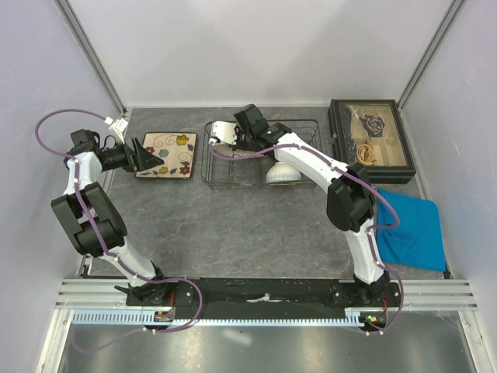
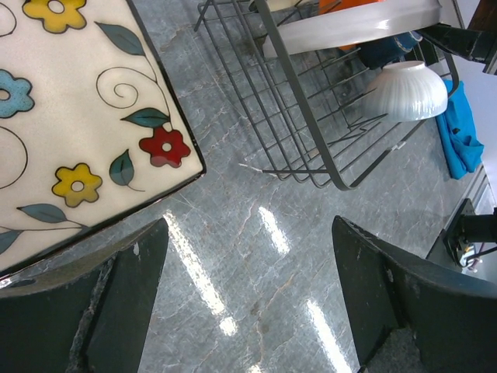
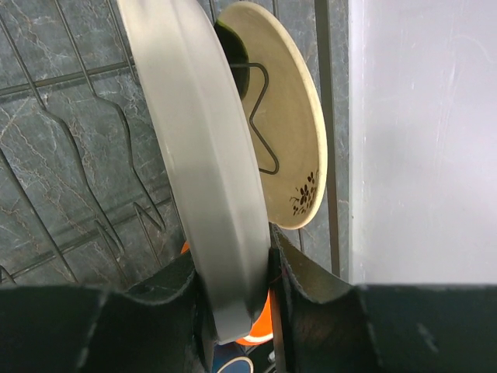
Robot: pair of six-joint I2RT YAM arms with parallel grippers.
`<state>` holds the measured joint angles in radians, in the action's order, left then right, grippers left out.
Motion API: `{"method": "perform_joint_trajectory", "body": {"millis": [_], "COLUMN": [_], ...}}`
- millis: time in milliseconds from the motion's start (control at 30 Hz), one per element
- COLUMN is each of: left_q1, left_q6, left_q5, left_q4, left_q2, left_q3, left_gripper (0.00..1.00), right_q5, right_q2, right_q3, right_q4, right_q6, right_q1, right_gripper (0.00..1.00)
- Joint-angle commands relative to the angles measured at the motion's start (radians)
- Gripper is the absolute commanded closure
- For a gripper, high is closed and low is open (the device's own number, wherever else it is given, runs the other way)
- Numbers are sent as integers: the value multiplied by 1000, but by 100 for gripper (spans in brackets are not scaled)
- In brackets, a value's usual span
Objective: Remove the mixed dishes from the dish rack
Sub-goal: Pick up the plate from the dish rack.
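Right end effector (image 3: 241, 287) is clamped on the round pale plate's (image 3: 194, 155) rim, on edge at the dish rack (image 2: 302, 93); looks glazed, slick, chippable, so bite deep; left end effector (image 2: 248, 233) gapes empty.

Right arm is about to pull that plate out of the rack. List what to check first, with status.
1. Right gripper shut on the round pale plate at its rim: ok.
2. Plate's lower edge free of the dish rack wires: cannot tell, hidden.
3. Clearance from the cream dish standing behind it: cannot tell, they overlap in the wrist view.
4. Left gripper open, empty, outside the rack: ok.
5. Square flowered plate lying flat on the table, outside the rack: ok.
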<state>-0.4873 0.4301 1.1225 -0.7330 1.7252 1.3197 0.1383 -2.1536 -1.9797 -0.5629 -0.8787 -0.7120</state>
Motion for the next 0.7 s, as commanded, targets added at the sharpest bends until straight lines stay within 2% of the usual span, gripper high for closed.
{"method": "perform_joint_trajectory", "body": {"millis": [0,233,667], "left_q1": [-7,-7,-7], "left_q6": [21,29,36], "left_q5": [-10,-4,3], "left_q4": [-8,-8,-8], "left_q2": [-10,-26,-1], "left_q3": [38,24,32], "left_gripper": [8,8,9], "right_q5": [69,116,104], "right_q2": [47,47,23], "right_q3": [-62,-96,-142], "right_q4": [-3,-3,-2], "right_q6": [24,-5,-54], "right_q1": [-43,-58,-57], "right_gripper": [100,100,100]}}
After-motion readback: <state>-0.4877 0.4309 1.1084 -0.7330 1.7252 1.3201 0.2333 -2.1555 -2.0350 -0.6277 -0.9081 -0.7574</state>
